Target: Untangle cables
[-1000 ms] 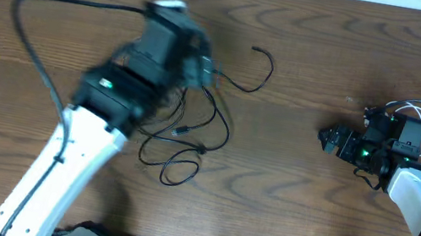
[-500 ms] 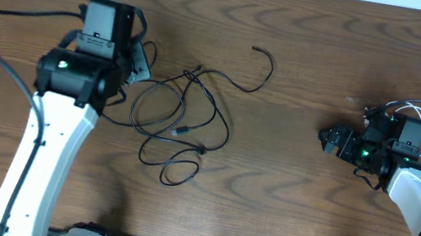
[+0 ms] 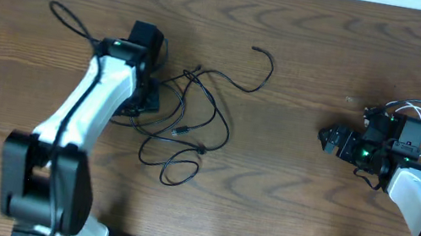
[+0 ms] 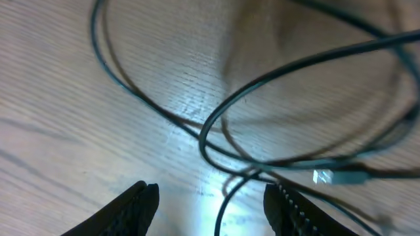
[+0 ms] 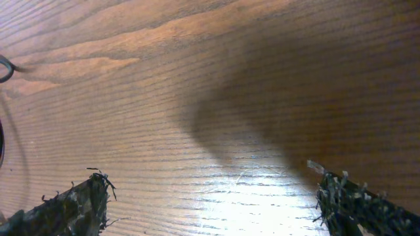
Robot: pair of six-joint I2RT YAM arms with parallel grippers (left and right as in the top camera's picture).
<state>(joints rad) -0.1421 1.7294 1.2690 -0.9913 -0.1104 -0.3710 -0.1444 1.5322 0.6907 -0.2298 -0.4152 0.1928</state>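
Where the thin black cables (image 3: 180, 132) lie in a loose heap left of the middle of the table (image 3: 305, 65), they form several overlapping loops, round and springy. One free end curls off alone toward the far edge. The table is brown wood with long wavy grain and a dull sheen, and a pale strip runs along its far edge. Bare wood lies between the heap and the right arm, and also along the near side.

The left gripper (image 3: 143, 100) points down at the left rim of the heap, hovering well above the outermost loop. A thick black cord (image 3: 69, 17) curls behind that arm, toward the far left corner. In the left wrist view the left gripper (image 4: 211, 206) stands partly open well above the wood, its dark ridged fingers (image 4: 141, 203) closed on nothing. One strand of the cables (image 4: 216, 121) runs on the table between them. Smooth, glossy strands cross just ahead in a wide oval, and a small plug (image 4: 331, 176) with a bright metal tip lies to the right.

The right gripper (image 3: 328, 139) sits well apart from the heap, on the right side, aimed left. Its wrist view shows the right gripper (image 5: 216, 206) gaping and empty over bare wood, with rough, frayed fingertips (image 5: 85, 203).
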